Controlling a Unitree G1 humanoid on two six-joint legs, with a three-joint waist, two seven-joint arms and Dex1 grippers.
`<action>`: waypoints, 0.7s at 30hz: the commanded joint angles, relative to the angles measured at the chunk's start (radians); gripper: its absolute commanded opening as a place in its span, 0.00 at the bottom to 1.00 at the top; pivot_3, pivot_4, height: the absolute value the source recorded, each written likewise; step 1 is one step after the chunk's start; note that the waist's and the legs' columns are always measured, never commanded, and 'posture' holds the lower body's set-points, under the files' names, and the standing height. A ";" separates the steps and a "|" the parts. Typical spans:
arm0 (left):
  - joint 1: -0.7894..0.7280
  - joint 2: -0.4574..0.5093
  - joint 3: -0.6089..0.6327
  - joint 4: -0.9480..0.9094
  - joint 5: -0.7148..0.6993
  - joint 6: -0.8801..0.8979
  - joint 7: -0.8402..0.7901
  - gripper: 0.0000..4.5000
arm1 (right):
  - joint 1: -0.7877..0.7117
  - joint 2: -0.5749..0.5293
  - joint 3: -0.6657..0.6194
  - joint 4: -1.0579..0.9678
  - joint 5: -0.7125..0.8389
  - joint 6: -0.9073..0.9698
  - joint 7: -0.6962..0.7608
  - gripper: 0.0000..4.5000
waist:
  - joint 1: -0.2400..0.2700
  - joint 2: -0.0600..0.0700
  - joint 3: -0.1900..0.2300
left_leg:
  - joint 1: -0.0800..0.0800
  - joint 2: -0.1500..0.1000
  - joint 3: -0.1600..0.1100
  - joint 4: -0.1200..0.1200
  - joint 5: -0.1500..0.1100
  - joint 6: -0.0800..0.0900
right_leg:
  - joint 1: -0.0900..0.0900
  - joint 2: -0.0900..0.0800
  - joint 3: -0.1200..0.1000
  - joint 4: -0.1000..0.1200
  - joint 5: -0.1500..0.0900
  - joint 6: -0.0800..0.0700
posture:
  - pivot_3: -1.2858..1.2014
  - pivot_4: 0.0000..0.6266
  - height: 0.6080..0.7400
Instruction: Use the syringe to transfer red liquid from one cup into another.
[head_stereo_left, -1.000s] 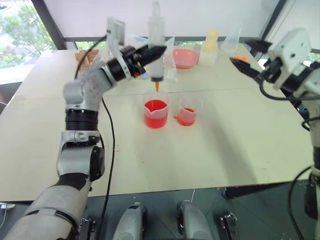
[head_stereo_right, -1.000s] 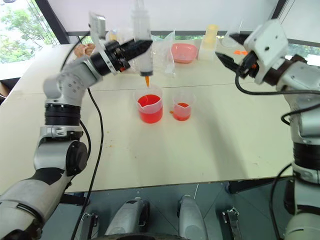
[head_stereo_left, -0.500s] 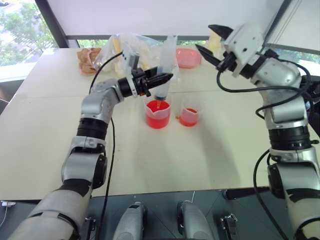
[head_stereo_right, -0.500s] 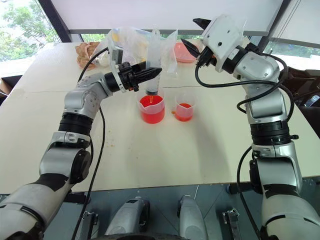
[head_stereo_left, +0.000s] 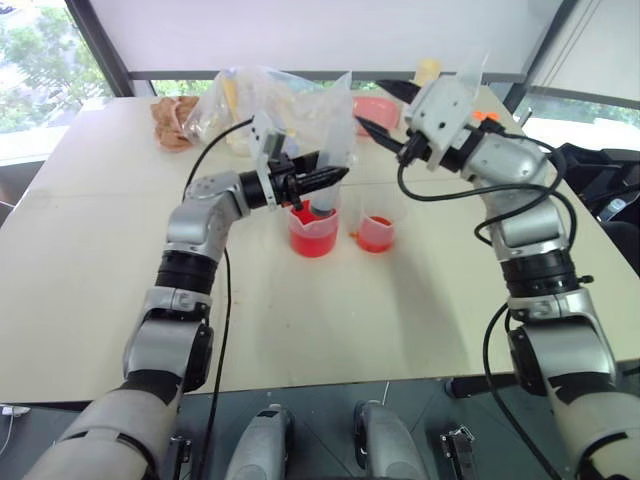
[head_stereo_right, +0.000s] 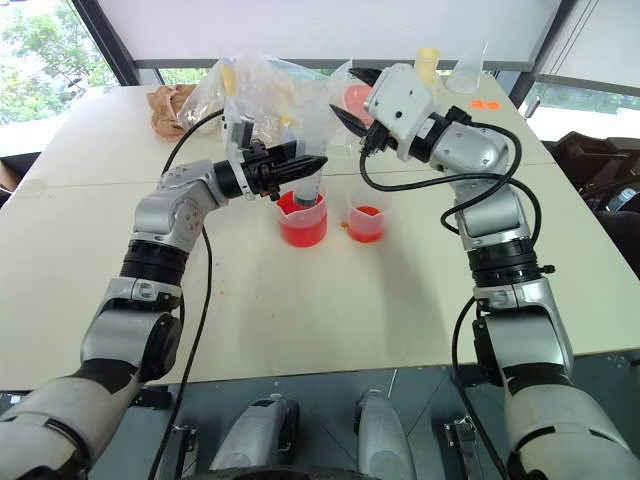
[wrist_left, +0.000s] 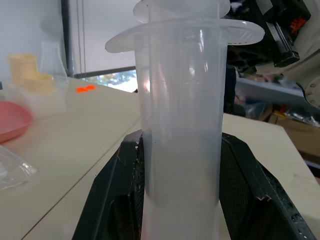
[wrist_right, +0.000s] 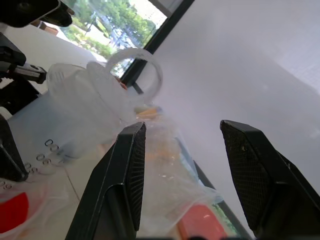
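Head stereo pair: both eyes look forward and down from above the table, covering the same tabletop, both arms and the windows behind, the second eye slightly offset sideways. Left wrist camera: sits very close behind the syringe, facing along its own jaws across the table. Right wrist camera: looks upward between its jaws toward the syringe top and window.

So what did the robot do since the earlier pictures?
The left gripper, shut on the syringe, lowered it until its tip went down into the beaker of red liquid. The right gripper, jaws open and empty, swung in toward the top of the syringe. The beaker and the small cup stayed where they were on the table.
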 joint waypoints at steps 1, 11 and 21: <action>0.000 0.001 -0.010 -0.038 0.017 -0.035 -0.001 0.32 | -0.056 0.020 -0.009 -0.001 -0.001 -0.040 0.001 0.55 | 0.000 0.000 0.000 | 0.000 0.000 0.000 0.000 0.000 0.000 | 0.000 0.000 0.000 0.000 0.000 0.000 | 0.52 0.24 1.00; -0.021 -0.007 0.008 0.051 0.052 -0.093 0.044 0.32 | -0.060 0.050 0.006 -0.011 -0.007 -0.048 0.033 0.35 | 0.000 0.000 0.000 | 0.000 0.000 0.000 0.000 0.000 0.000 | 0.000 0.000 0.000 0.000 0.000 0.000 | 0.52 0.24 1.00; -0.033 0.003 0.028 0.073 0.034 -0.102 0.043 0.32 | -0.035 0.024 -0.023 -0.028 -0.022 -0.034 0.016 0.35 | 0.000 0.000 0.000 | 0.000 0.000 0.000 0.000 0.000 0.000 | 0.000 0.000 0.000 0.000 0.000 0.000 | 0.52 0.24 1.00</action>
